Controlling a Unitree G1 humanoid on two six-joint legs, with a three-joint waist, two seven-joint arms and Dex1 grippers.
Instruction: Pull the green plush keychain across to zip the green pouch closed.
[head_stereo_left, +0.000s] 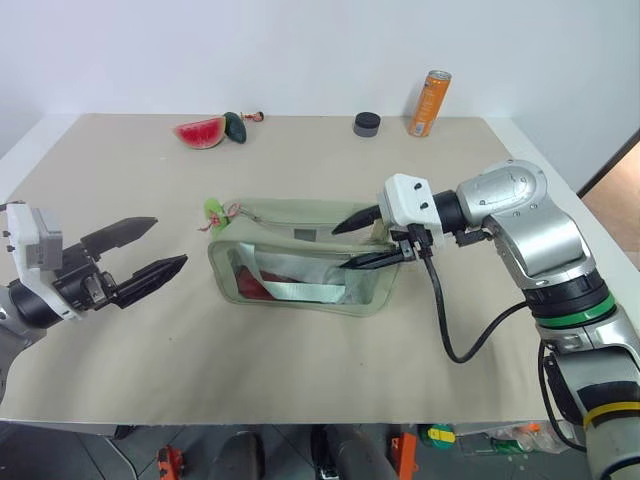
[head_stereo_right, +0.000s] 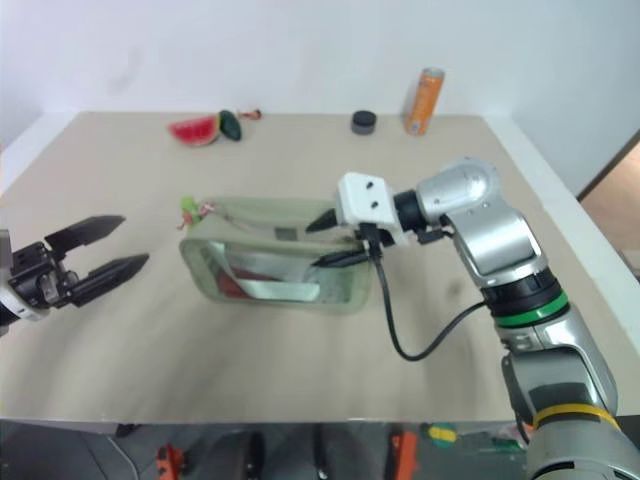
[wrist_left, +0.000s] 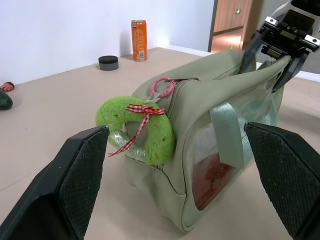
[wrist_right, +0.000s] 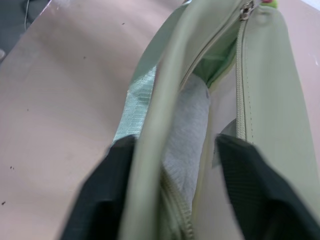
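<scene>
My right gripper (head_stereo_left: 368, 240) sits at the right end of the pale sage-green boxy fabric pouch (head_stereo_left: 300, 270) on the beige counter (head_stereo_left: 300, 370), its black fingers apart and straddling the top edge without pinching it, so I judge the pouch could slide or tip once the zipper is pulled. My left gripper (head_stereo_left: 150, 252) hangs wide apart, well short of the small lime-green curved plush keychain (wrist_left: 137, 125) at the pouch's left end; a misjudged reach could nudge that floppy charm aside or catch its cord.
</scene>
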